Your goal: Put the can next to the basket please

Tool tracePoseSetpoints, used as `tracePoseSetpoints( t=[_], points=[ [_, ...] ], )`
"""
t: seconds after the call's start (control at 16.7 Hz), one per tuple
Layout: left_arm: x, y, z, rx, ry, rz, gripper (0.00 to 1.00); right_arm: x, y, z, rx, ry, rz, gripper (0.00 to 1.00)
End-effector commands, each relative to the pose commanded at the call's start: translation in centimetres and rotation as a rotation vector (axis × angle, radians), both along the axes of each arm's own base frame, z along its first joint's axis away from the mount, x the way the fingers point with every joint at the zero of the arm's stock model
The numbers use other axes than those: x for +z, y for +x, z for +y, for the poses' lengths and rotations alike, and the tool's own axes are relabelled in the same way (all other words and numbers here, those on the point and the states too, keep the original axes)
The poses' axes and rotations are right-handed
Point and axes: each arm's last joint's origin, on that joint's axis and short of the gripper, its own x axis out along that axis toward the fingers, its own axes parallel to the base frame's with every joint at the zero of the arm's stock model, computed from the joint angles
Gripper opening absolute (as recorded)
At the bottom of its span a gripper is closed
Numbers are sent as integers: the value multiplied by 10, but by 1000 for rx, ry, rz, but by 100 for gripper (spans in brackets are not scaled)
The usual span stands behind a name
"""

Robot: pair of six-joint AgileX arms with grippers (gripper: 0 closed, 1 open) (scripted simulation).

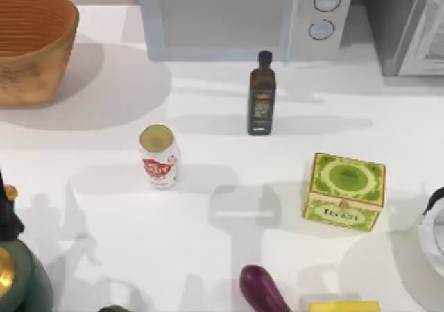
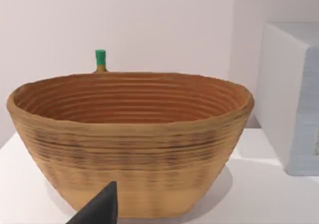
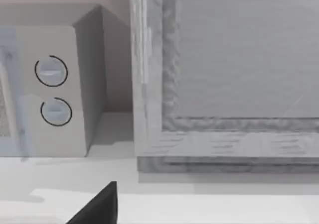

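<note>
White tabletop under me, a microwave at the back. From the basket, the can stands well apart toward the table's middle, upright, long axis vertical, gold top up. My left gripper faces the basket; whether it's open, I cannot tell. Best approach: side grasp, keep it vertical, set down beside the wicker.

Premises present as a rendered kitchen counter: a plain white tabletop backed by a pale wall. A boxy white microwave oven with two round dials stands at the rear, and beside it a grey metal-framed appliance. Foodstuffs on the surface include a dark glass oil bottle, a green printed tea box and a purple aubergine.
</note>
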Motion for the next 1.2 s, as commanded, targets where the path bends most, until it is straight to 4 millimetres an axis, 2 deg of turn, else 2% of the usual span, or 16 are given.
tracePoseSetpoints(
  t=[0.3, 0.48, 0.6, 0.78, 0.9, 1.02, 1.2],
  points=[
    [21, -2, -1, -16, 17, 1, 100, 0, 0, 0, 0, 0, 0, 100],
    [48, 4, -5, -57, 58, 102, 100, 0, 0, 0, 0, 0, 0, 100],
    [68, 15, -9, -97, 96, 218, 100, 0, 0, 0, 0, 0, 0, 100],
    [93, 44, -19, -177, 169, 464, 100, 0, 0, 0, 0, 0, 0, 100],
    [101, 71, -30, -241, 229, 658, 100, 0, 0, 0, 0, 0, 0, 100],
    [102, 100, -44, -311, 296, 860, 100, 0, 0, 0, 0, 0, 0, 100],
    [92, 146, -71, -419, 400, 1147, 100, 0, 0, 0, 0, 0, 0, 100]
  ],
)
